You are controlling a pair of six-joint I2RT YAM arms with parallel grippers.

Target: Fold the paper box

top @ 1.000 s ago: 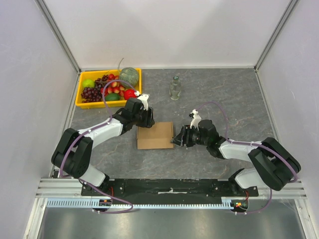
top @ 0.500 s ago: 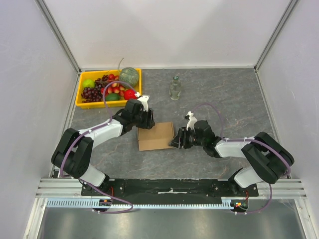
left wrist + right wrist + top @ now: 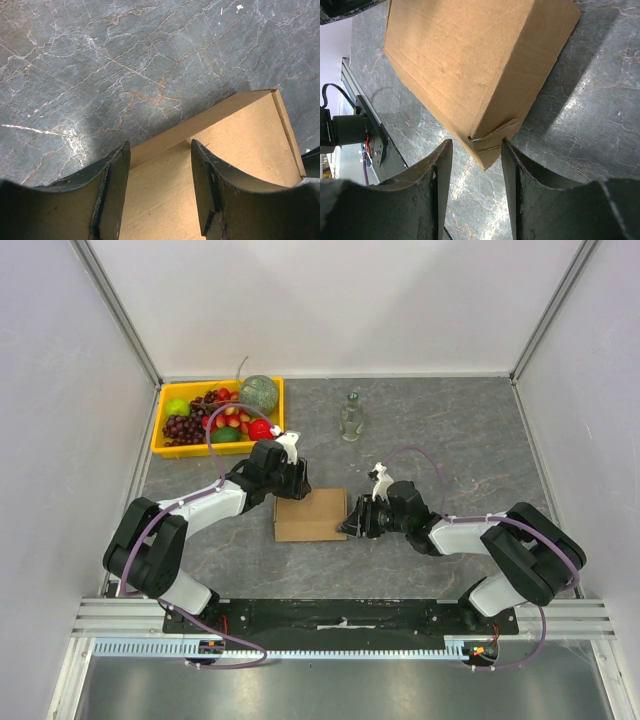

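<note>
The paper box (image 3: 310,515) is a flat brown cardboard mailer, closed and lying on the grey table. My left gripper (image 3: 290,490) is over its far left edge. In the left wrist view the left gripper (image 3: 160,145) is open and its two fingers straddle a strip of the box top (image 3: 240,145) without clamping it. My right gripper (image 3: 352,522) is at the box's right side. In the right wrist view the right gripper (image 3: 476,143) is open around a corner of the box (image 3: 460,55). One fingertip (image 3: 507,150) touches the tucked side flap; the other stands apart.
A yellow tray (image 3: 160,425) of fruit sits at the back left, just behind the left arm. A small glass bottle (image 3: 350,417) stands behind the box. White walls close in three sides, and a metal rail (image 3: 340,625) runs along the near edge.
My right gripper has slid left up to the box's corner and its jaws have narrowed. The left gripper and the box have stayed put.
</note>
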